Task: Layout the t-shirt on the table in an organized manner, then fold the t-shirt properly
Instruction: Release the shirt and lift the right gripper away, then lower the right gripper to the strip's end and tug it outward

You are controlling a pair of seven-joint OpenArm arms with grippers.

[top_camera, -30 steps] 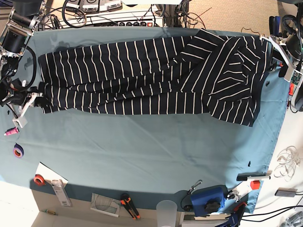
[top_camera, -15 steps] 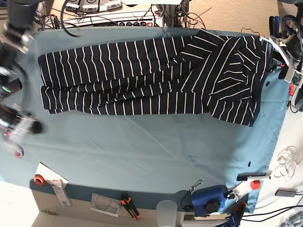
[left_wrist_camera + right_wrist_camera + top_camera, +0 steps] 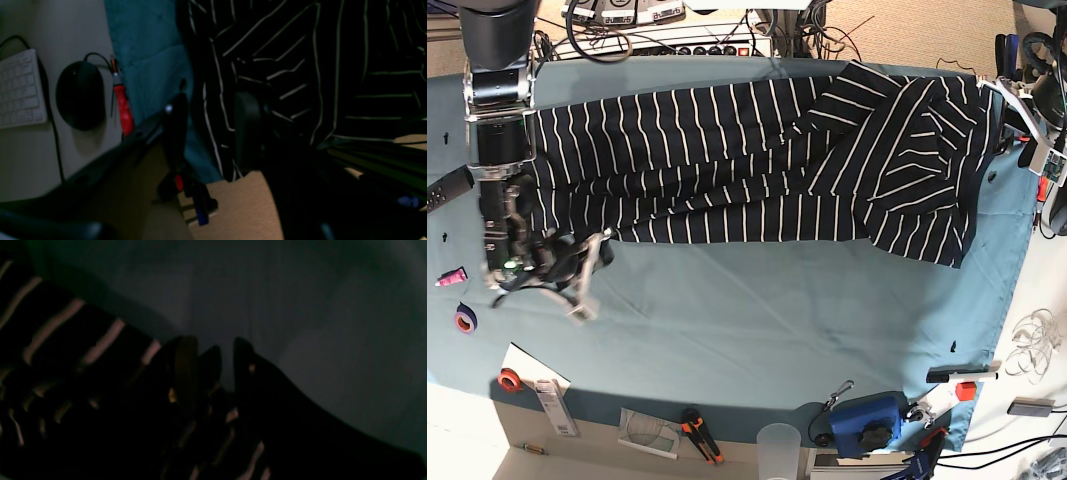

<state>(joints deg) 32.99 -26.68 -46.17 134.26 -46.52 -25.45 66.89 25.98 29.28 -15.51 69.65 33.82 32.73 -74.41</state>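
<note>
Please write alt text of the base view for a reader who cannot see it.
A dark striped t-shirt lies stretched along the far side of a teal table. The right hand sits at the shirt's near corner on the view's left; small tools line the near edge.

Beige carpet lies beyond the tabletop's far edge, under a power strip and tangled cables. Off the right edge stands a pale desk with coiled cables and a small grey device. Light is even.
</note>
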